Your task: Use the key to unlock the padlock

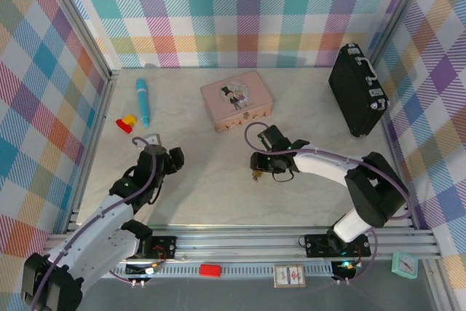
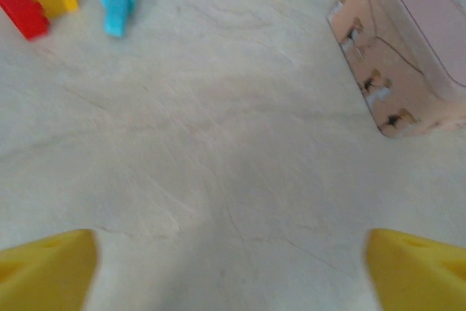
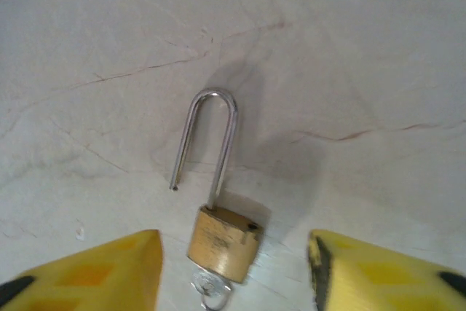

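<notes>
My right hand hangs spread astride the padlock, flat on the worktop, shackle leg free toward 12 o'clock, key seated at 6, so I judge it unlocked; left hand spread, moving.

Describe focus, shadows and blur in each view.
Right wrist: the padlock is fairly sharp and throws a soft shadow to its right, while the yellow fingertips look softer. Left wrist: soft throughout, with the pink tin smeared. Top external: even light, no glare on the table.
</notes>
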Robot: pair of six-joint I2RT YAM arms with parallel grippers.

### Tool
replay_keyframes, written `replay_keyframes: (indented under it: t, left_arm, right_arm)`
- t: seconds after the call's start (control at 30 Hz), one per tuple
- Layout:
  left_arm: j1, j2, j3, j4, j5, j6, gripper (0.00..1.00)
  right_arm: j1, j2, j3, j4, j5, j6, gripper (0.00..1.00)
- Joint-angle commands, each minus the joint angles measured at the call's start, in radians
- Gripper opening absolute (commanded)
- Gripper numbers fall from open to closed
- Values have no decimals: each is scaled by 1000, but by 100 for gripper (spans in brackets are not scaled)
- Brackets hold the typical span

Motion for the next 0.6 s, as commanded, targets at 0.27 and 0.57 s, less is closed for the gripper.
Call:
replay_keyframes:
  t: [0.27,0.57]
  left_arm:
    - [93,230,3,469,-257,363,100]
    - [198,496,-175,982,-26,492,100]
  right_arm:
    - [-101,-436,-92,121,438,-560,87]
    - [-393,-450,-387,527,432,-644,98]
